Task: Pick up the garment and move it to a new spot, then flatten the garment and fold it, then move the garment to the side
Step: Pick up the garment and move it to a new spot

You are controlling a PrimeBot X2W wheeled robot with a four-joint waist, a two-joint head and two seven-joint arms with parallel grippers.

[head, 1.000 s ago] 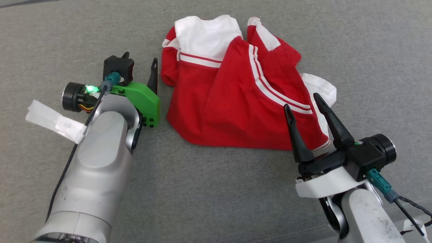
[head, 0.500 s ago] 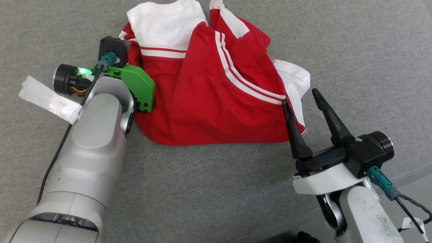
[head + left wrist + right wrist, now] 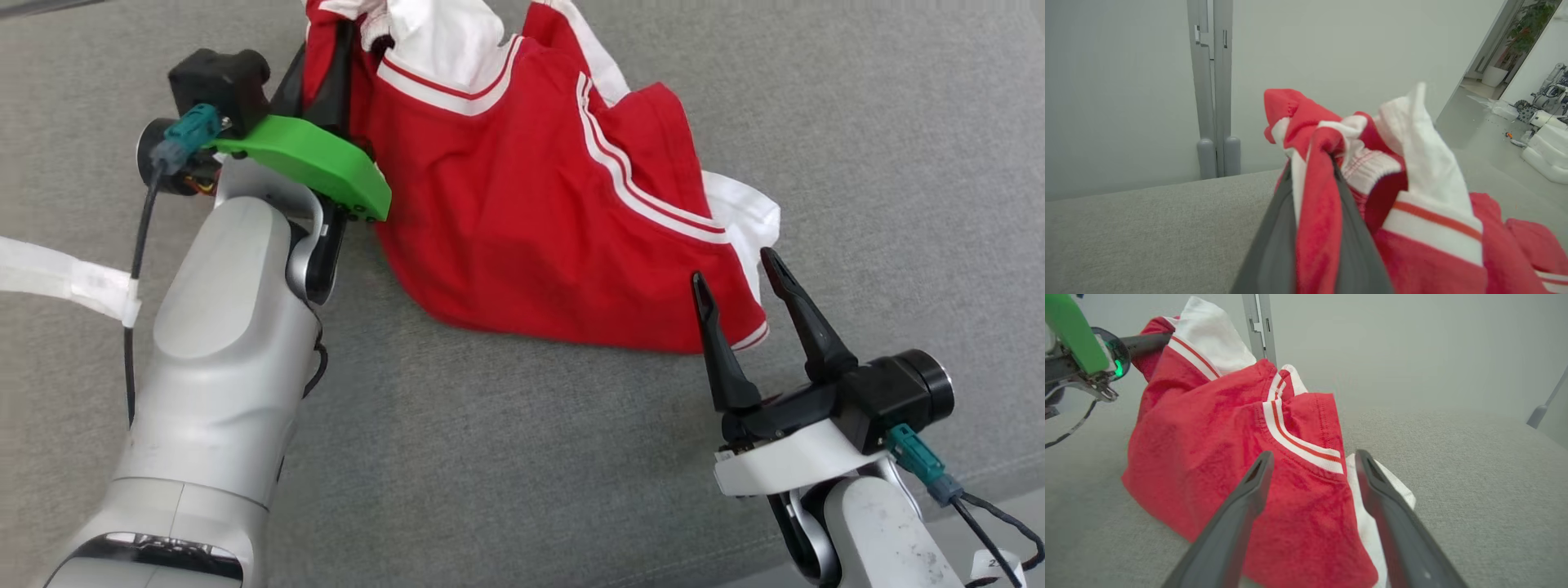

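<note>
A: Where was the garment (image 3: 531, 212) at that moment?
B: It was on the grey fabric surface (image 3: 490, 457), between the two arms. It was red, with white stripes and white parts. Its far left corner was raised from the surface. The rest draped down and lay on the grey fabric with many folds.
A: What held the raised corner?
B: The left gripper (image 3: 1312, 161). In the left wrist view its two dark fingers were pressed together on a bunch of red and white cloth, so it was clamped on the garment.
A: And the right gripper (image 3: 732, 269)?
B: Its fingers were apart, with nothing gripped between them. They pointed at the near right hem of the garment, where a white piece came out from under the red. Whether the tips touched the cloth or were only above it, I could not tell.
A: Anything else?
B: A green plate (image 3: 310, 159) sat on the left wrist.
</note>
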